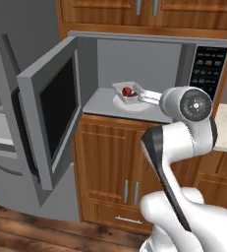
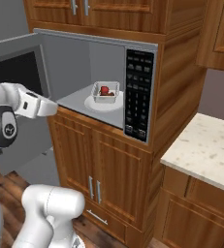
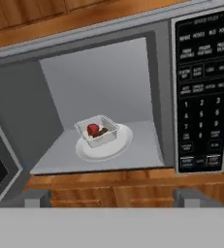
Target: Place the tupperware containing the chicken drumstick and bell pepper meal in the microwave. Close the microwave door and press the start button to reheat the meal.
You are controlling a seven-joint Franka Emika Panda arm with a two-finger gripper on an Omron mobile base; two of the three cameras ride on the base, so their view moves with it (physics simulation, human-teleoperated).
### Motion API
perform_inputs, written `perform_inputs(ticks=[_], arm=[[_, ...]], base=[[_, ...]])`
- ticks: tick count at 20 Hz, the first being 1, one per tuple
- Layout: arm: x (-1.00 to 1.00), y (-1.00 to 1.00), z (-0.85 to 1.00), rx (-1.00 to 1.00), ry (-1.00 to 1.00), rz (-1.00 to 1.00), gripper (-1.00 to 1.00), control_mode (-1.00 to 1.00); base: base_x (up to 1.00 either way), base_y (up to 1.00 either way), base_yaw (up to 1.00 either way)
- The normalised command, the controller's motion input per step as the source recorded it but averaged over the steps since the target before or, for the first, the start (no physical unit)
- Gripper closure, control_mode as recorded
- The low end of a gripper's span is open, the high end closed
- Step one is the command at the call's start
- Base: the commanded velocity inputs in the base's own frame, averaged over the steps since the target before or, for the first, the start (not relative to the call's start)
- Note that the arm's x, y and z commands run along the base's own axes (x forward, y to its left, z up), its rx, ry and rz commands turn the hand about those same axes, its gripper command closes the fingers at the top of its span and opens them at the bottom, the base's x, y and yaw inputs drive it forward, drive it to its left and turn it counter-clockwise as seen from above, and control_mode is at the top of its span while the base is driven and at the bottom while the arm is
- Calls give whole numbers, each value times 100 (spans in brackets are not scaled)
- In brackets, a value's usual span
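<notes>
The microwave (image 1: 134, 54) stands open, and its door (image 1: 51, 108) is swung out to the left. Inside, the tupperware (image 3: 98, 131) rests on the white turntable (image 3: 114, 147). It holds the red bell pepper (image 3: 93, 129) and the brown chicken drumstick (image 3: 103, 131). My gripper (image 3: 112, 197) hangs in front of the opening, back from the tray, open and holding nothing. The side views show the tupperware (image 2: 106, 92) on the turntable and my gripper (image 2: 53, 107) outside the cavity. The black keypad (image 3: 203, 92) is on the right.
A tall grey fridge (image 1: 7, 98) stands left of the open door. Wooden cabinets (image 2: 104, 169) sit below and above the microwave. A speckled countertop (image 2: 205, 145) lies to the right.
</notes>
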Motion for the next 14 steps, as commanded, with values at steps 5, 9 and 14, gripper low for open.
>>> perform_inputs(ticks=[5,9,14], arm=[[-90,15,13,-55,19,34,-100,-100],[-80,33,11,-60,23,28,-100,-100],[-36,36,11,-52,27,17,-100,-100]], base=[[0,0,0],[0,0,0],[0,0,0]])
